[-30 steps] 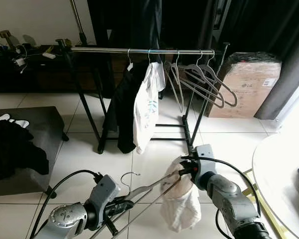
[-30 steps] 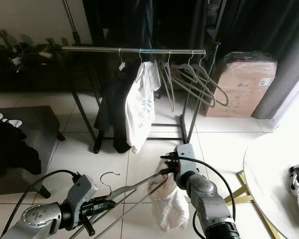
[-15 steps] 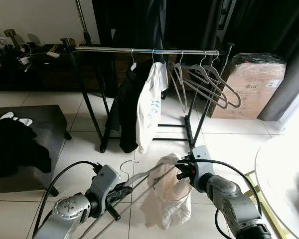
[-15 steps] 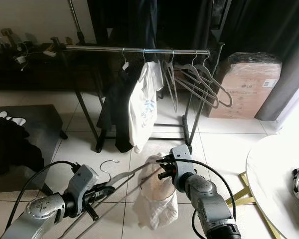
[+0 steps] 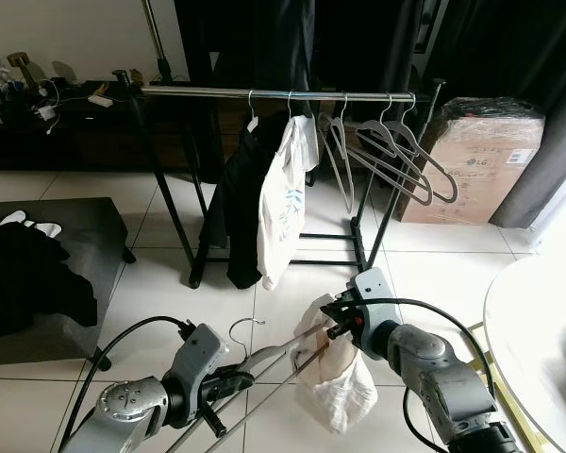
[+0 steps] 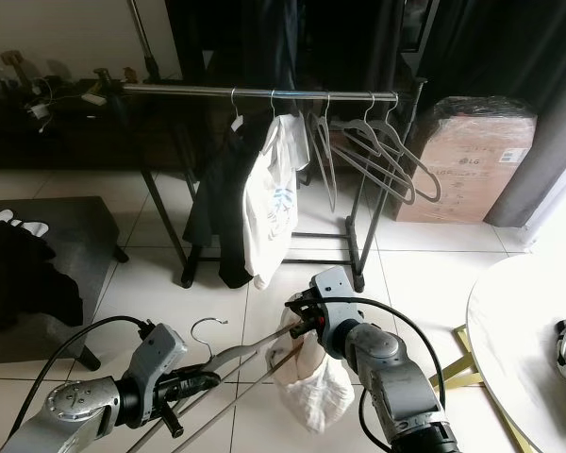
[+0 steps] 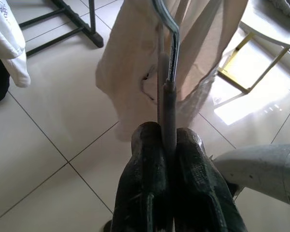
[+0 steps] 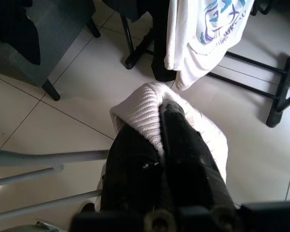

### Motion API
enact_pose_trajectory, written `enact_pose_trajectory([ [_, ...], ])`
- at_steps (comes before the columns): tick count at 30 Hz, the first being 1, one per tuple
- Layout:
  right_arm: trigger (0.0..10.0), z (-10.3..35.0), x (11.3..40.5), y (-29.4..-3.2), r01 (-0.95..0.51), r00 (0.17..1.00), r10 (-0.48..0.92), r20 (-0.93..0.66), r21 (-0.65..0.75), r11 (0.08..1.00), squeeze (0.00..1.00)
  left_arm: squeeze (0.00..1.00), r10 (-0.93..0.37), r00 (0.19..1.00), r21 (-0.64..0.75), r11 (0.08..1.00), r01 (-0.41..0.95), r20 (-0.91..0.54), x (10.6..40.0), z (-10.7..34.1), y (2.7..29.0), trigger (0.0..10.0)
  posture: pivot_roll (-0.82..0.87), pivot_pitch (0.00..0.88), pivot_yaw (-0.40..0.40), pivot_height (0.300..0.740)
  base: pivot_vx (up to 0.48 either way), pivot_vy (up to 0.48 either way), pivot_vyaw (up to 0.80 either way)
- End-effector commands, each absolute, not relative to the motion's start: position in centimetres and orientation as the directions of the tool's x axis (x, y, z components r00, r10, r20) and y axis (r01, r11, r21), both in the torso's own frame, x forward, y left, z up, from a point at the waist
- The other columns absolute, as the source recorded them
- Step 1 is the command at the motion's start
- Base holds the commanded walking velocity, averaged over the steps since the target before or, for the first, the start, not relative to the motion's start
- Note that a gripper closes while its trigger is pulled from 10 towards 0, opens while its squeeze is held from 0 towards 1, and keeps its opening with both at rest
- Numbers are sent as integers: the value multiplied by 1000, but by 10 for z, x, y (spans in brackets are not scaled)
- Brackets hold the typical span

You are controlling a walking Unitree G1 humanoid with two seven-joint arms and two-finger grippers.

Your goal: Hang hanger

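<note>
- Your left gripper (image 5: 238,378) sits low at the left, fingers pinched tight on the grey hanger (image 5: 274,354) just under its hook; the left wrist view shows the wire squeezed between both pads with no gap
- From that grip the hanger runs out ahead and to the right, toward your other gripper, its hook curling up just above the left gripper
- A cream garment (image 5: 335,382) is draped on the far end of the hanger, beyond the left fingertips, and hangs down toward the floor tiles (image 5: 170,274)
- Your right gripper (image 5: 338,319) is just across from the left one, at the hanger's far end, fingers closed on a fold of that cream cloth; the right wrist view shows ribbed fabric bunched over the fingertips
- Judging by this, you are at the dressing-and-carry step: the garment looks only partly seated on the hanger, and it has not gone up on the rail yet
- The clothes rail (image 5: 198,92) stands well ahead of and above both grippers, with a white shirt (image 5: 278,203) and several empty hangers (image 5: 396,156) on it
- Next you will likely need to settle the cloth, let go with the right, then lift the hook over a bare stretch of rail, ahead of the left gripper
</note>
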State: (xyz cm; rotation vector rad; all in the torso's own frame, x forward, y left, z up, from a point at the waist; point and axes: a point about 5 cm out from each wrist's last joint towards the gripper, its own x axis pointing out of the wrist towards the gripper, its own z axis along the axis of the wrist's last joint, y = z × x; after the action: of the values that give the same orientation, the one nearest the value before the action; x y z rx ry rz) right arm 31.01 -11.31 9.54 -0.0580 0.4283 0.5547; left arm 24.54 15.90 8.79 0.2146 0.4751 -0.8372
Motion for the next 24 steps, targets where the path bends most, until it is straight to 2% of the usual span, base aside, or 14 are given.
enact_pose_trajectory([
  [1,10000,107,312,-109,-542,770,516,-375,44,839,0,0,-659,566,8,647,762,-495,243,88,159,10000,74,131,-24,740,0,0,0],
  [3,10000,108,314,-113,-501,793,477,-379,40,864,0,0,-581,645,68,715,696,-495,252,89,166,10000,76,131,-24,740,0,0,0],
  [7,10000,103,319,-122,-416,830,391,-398,26,909,0,0,-528,702,103,760,642,-478,257,93,172,10000,79,132,-25,740,0,0,0],
  [11,10000,102,325,-134,-313,870,288,-401,3,950,0,0,-543,683,89,747,658,-488,252,95,174,10000,83,134,-24,740,0,0,0],
  [13,10000,103,328,-140,-255,891,228,-392,-18,967,0,0,-565,645,76,719,691,-515,245,94,175,10000,84,134,-23,740,0,0,0],
  [20,10000,104,330,-140,-225,901,200,-386,-18,974,0,0,-546,625,91,708,700,-558,241,91,180,10000,87,134,-20,740,0,0,0],
  [24,10000,102,327,-132,-257,889,239,-391,8,966,0,0,-523,663,114,734,670,-535,248,92,179,10000,86,134,-20,740,0,0,0],
])
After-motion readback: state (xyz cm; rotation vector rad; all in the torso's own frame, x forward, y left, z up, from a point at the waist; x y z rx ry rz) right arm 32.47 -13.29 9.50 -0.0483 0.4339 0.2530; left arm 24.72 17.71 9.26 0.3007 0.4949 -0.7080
